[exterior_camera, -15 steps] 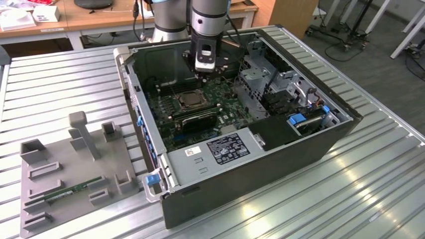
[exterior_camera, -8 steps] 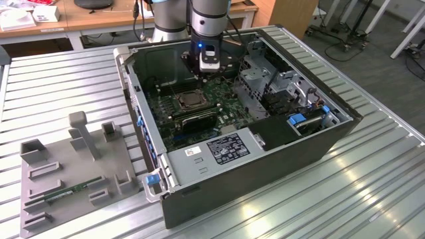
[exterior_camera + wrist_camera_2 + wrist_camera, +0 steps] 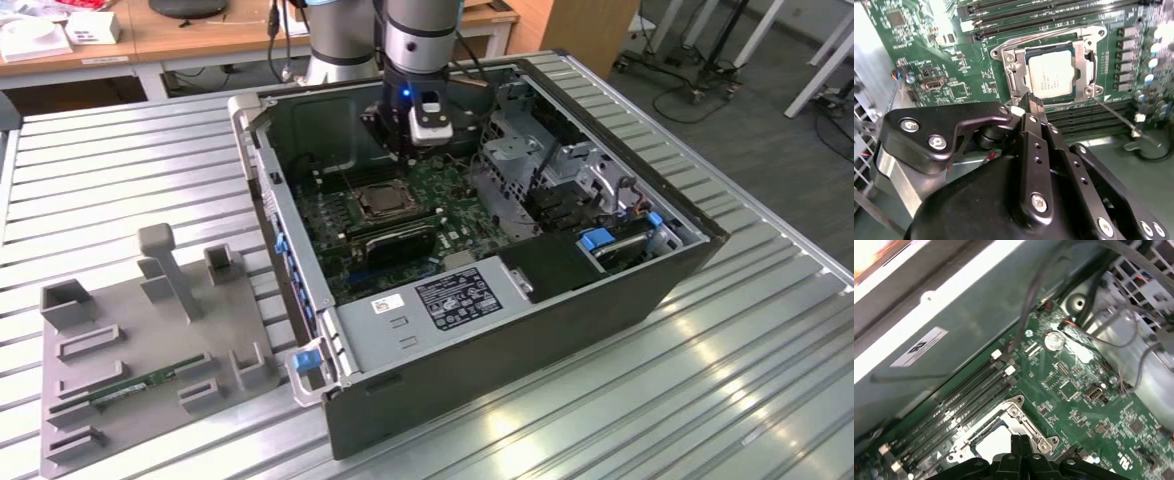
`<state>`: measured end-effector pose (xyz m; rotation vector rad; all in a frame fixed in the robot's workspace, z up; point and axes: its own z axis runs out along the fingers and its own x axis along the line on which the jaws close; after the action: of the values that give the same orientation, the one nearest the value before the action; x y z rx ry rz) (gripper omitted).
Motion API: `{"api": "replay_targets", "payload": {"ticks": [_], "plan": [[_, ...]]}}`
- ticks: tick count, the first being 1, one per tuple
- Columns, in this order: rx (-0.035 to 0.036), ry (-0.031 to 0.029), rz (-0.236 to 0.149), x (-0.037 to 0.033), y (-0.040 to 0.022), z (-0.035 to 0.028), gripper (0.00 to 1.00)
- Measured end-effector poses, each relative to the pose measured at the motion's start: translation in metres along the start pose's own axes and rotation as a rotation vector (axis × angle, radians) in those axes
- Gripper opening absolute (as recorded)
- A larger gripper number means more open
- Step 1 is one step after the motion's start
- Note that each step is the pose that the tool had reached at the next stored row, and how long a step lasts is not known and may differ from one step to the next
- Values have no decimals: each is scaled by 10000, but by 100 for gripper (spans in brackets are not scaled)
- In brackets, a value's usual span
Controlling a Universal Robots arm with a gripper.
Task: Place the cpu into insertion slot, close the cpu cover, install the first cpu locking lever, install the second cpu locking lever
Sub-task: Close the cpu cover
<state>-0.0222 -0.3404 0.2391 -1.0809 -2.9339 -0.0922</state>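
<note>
Inside the open computer case (image 3: 574, 330), which stands on a ribbed metal table (image 3: 694, 400), the arm reaches down over the green motherboard (image 3: 914, 30). The gripper (image 3: 1034, 102) has its jaws drawn narrow, the two fingers pressed side by side with nothing held between them. The cpu (image 3: 1051, 75) lies flat in the socket, its pale metal top showing through the square opening of the cpu cover (image 3: 1015, 75), which is folded down over it. In the second wrist view the fingertips stand just beside the socket's edge, at the rim of the cover's frame and off to one side of the chip rather than above it; whether they touch the frame cannot be told. A thin metal lever rod (image 3: 1121, 120) runs out from one corner of the socket across the board, away from the fingers. The memory slots (image 3: 969, 390) lie alongside the socket, and a coin battery (image 3: 1054, 341) sits further off. On the exterior view's left, a grey fixture tray (image 3: 147, 330) rests on the table, well apart from the case.
</note>
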Motion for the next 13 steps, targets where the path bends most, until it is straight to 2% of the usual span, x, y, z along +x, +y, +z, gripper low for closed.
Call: {"api": "replay_targets", "payload": {"ticks": [13], "plan": [[80, 119, -2360, 0, -1, 13, 11]]}}
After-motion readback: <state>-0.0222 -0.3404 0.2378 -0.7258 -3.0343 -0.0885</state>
